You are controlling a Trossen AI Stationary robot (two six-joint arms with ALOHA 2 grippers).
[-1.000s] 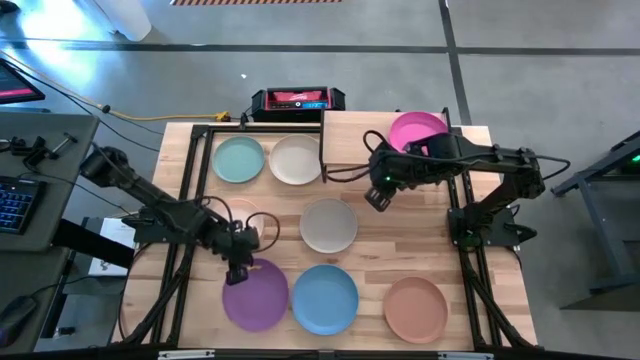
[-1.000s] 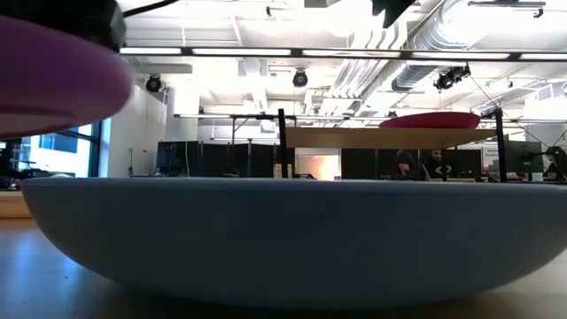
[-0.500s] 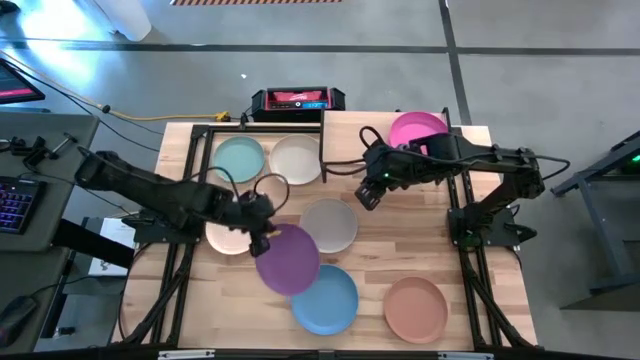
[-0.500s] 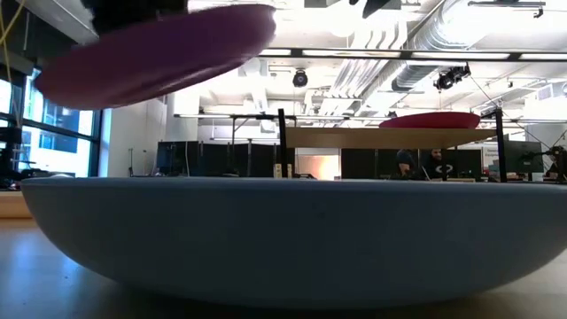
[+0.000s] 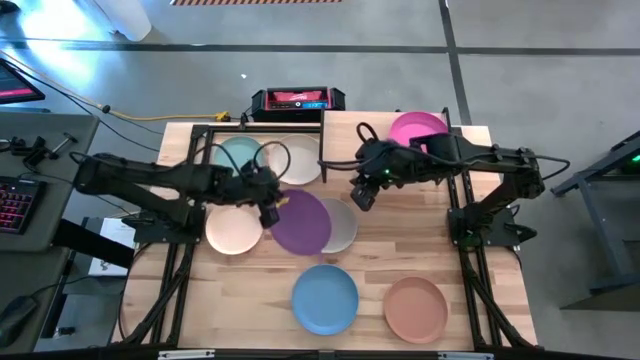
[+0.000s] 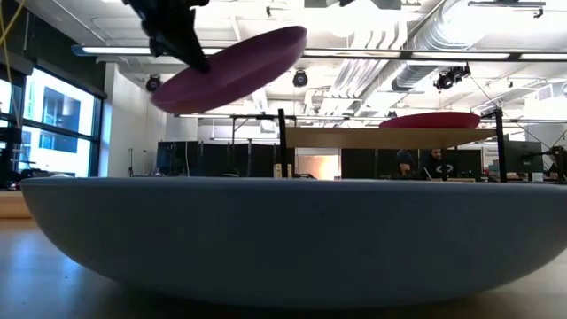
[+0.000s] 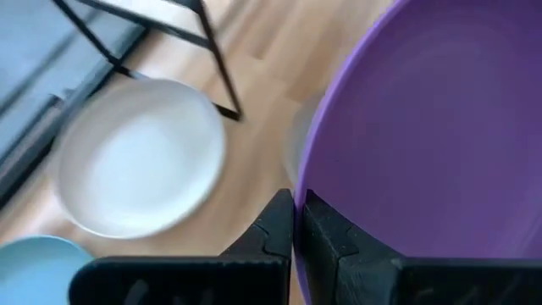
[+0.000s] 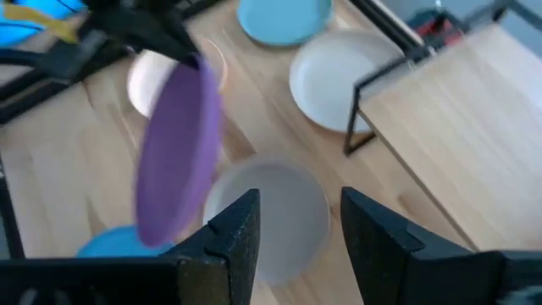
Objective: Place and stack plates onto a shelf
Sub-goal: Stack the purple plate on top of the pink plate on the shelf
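My left gripper (image 5: pixel 270 211) is shut on the purple plate (image 5: pixel 302 222), which hovers above the table's middle and covers part of the grey plate (image 5: pixel 346 228). In the low view the purple plate (image 6: pixel 235 69) is high and tilted. My right gripper (image 5: pixel 361 195) is open above the table, just in front of the shelf (image 5: pixel 345 135), with the grey plate (image 8: pixel 271 212) below its fingers. The magenta plate (image 5: pixel 415 128) lies flat on the shelf. Teal (image 5: pixel 238 155), cream (image 5: pixel 300 160), peach-pink (image 5: pixel 230 230), blue (image 5: pixel 325 298) and terracotta (image 5: pixel 415 308) plates lie flat on the table. My left gripper pinches the purple plate's rim (image 7: pixel 306 199) between its two fingers, on the plate's left side. The fingers come from the table's left, slanting down. The plate is lifted clear and tilted, its free side higher than the held side.
The shelf's black legs (image 5: pixel 323 160) stand beside the cream plate. A red and black box (image 5: pixel 297 100) sits beyond the far edge. Black frame rails (image 5: pixel 178 250) run along both table sides. The blue plate (image 6: pixel 283 239) fills the low view's foreground. People sit far back in the room.
My left gripper has carried the purple plate from the near-left part of the table toward the far edge and to the right, over the grey plate. The plate has risen and tipped more steeply. My right gripper has drifted a little toward the table's left.
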